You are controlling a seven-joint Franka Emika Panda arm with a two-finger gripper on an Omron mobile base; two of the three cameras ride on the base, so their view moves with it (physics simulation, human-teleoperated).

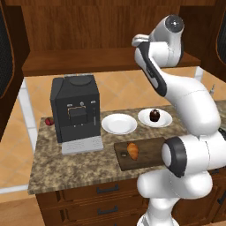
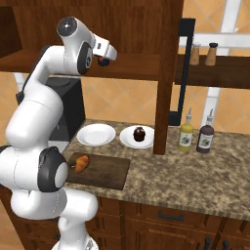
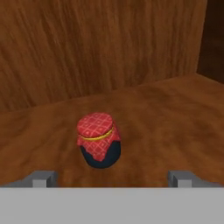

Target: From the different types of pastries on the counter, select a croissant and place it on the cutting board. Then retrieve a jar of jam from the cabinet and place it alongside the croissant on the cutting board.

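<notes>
Jam jar [image 3: 99, 141] stands upright on the cabinet [image 2: 136, 29] shelf, just ahead of the open gripper [image 3: 113, 177], centred between its spread fingertips and untouched; bare wood surrounds it. Below, the croissant [image 1: 133, 150] lies on the board [image 1: 148, 160]. Behind on the worktop [image 1: 66, 170]: empty plate [image 1: 119, 124], chocolate pastry [image 1: 155, 115] on another, coffee machine [image 1: 75, 110], two bottles [image 2: 186, 136].

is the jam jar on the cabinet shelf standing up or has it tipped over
Upright. In the hand view the jar of jam stands on the cabinet shelf with its red cloth lid on top and dark body below, untouched.
</notes>
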